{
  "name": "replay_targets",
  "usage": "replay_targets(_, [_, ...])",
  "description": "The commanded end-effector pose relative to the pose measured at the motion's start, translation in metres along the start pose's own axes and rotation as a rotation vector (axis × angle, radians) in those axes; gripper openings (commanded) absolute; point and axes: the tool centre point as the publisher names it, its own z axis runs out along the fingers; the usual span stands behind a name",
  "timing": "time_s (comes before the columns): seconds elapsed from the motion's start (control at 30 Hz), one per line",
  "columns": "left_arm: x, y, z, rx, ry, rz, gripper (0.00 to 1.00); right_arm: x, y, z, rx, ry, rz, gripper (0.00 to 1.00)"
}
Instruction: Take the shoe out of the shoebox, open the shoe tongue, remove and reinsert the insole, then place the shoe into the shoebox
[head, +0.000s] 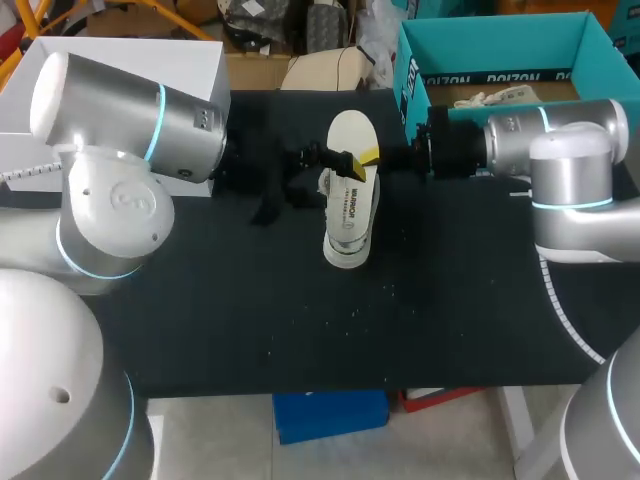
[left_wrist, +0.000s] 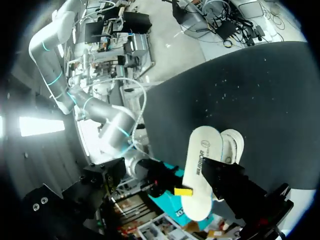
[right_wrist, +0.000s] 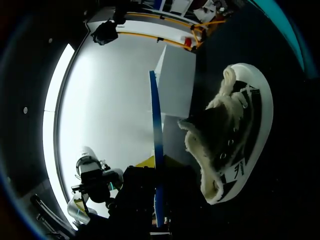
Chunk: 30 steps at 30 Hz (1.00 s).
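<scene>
Seen from above, the shoe (head: 350, 218) stands on its sole in the middle of the black worktop (head: 450, 310). It is out of the teal shoebox (head: 410, 70), which sits at the far right corner. The white insole (head: 350, 132) is held level just over the shoe's far end. The left wrist view shows the insole's printed white face with one yellow tip pressed on it. The right wrist view sees it edge-on, a thin blue line running straight out from the right end effector (head: 373, 155), which grips it. Only that view shows the shoe's fleecy lining and its laces. The left end effector (head: 330, 160) lies dark across the insole and hides part of it; it is open. A white box (head: 150, 60) sits at the far left, partly behind the left arm's joint.
</scene>
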Motion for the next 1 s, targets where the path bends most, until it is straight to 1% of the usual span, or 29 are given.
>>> replay_targets(0.03, [-0.007,0.0,0.003,-0.085,1.058,0.136,1.0,-0.001,0.001,0.001,0.002,0.0,0.001,0.0])
replay_targets(0.17, [-0.011,0.0,0.0,-0.079,1.148,0.142,1.0,-0.001,0.001,0.001,0.002,0.0,0.001,0.0])
replay_targets(0.37, [-0.014,-0.005,0.003,-0.017,1.261,0.148,1.0,-0.001,0.001,0.001,0.002,0.0,0.001,0.0])
replay_targets(0.43, [-0.015,-0.008,0.005,0.013,1.229,0.139,1.0,-0.001,0.001,0.001,0.002,0.0,0.001,0.0])
replay_targets(0.5, [-0.015,-0.01,0.006,0.02,1.234,0.137,1.0,-0.001,0.001,0.001,0.002,0.0,0.001,0.0])
replay_targets(0.57, [-0.014,-0.012,0.006,0.039,1.191,0.127,1.0,-0.001,0.001,0.001,0.002,0.0,0.001,0.0])
replay_targets(0.83, [-0.014,-0.015,0.006,0.068,1.105,0.103,1.0,-0.001,0.001,0.001,0.002,0.0,0.001,0.0])
replay_targets(1.0, [-0.013,-0.015,0.006,0.074,1.085,0.098,1.0,-0.001,0.001,0.001,0.002,0.0,0.001,0.0])
